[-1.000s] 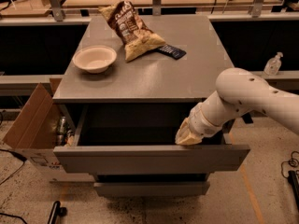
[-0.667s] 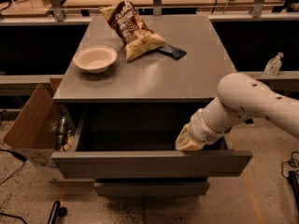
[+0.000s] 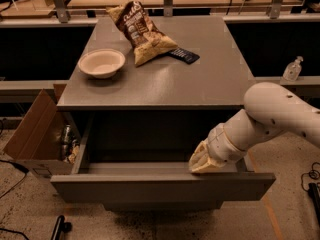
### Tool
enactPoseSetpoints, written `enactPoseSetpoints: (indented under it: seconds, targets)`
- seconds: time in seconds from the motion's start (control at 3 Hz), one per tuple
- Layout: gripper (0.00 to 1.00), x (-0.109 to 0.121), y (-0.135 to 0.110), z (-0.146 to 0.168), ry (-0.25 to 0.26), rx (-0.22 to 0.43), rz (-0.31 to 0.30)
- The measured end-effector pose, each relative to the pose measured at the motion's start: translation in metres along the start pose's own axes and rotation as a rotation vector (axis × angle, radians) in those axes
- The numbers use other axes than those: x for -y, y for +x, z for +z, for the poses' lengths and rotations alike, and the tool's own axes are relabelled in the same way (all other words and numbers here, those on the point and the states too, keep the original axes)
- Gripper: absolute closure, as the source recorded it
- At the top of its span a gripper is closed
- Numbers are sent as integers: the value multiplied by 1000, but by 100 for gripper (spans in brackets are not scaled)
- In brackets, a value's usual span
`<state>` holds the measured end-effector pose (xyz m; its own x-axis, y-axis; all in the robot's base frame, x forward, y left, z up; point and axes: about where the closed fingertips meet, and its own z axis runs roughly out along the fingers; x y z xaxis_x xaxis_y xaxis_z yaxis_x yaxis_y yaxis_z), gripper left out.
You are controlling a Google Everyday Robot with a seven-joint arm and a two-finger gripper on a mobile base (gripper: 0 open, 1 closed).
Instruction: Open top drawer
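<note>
The top drawer is a wide matte-grey drawer with a flat handleless front panel, and it stands pulled far out of the grey cabinet. Its dark grey inside shows behind the front panel. My gripper reaches down from the right on a white arm and sits just inside the drawer, behind the right part of the front panel, touching its top edge. A narrower drawer front shows just below the open drawer.
On the cabinet top lie a white bowl, a chip bag and a dark flat object. An open cardboard box with cans stands on the floor at the left. A clear bottle stands at the right.
The drawer has slid farther out toward the camera, and my gripper has moved out with its front panel.
</note>
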<state>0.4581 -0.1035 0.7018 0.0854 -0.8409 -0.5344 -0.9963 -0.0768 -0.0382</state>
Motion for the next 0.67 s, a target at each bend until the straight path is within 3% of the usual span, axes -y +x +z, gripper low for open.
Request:
enactPoseSetpoints:
  seconds: [0.33,0.67]
  targets:
    - [72,-18,-12,-12,-14,40,-33]
    - [58,-22,-18,-25,12,82,-32]
